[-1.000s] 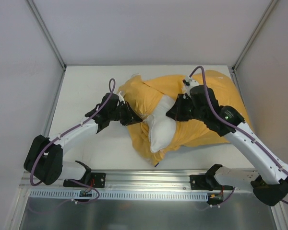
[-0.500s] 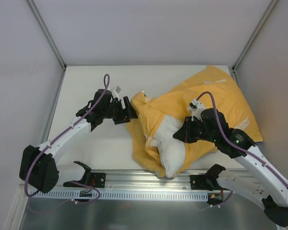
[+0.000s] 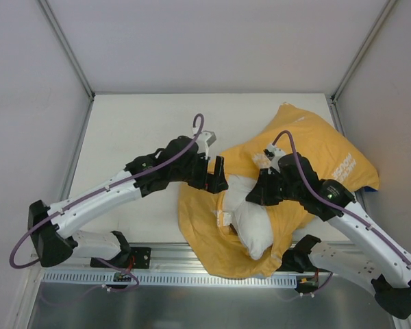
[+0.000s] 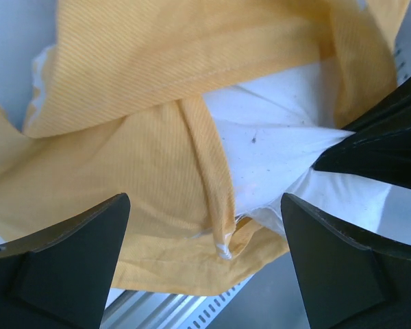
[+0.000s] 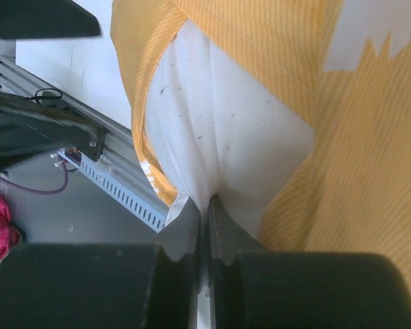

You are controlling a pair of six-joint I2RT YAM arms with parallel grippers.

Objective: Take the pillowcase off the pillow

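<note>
Left gripper (image 3: 216, 179): fingers spread wide, holding nothing, sitting over the open end of the pillowcase (image 3: 308, 147). Right gripper (image 3: 259, 192): fingers pinched tight on a fold of the white pillow (image 3: 253, 223); I see it clearly in the right wrist view. Pillowcase lies bunched on the right half of the table (image 3: 137, 123), its near edge draped over the rail (image 3: 171, 257). Pillow's white end pokes out between the two grippers towards the near edge; the rest is inside the cover.

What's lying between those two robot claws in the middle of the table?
The exposed white pillow, framed by pillowcase folds, fills the gap between the left gripper and the right gripper; the top view shows it.
</note>
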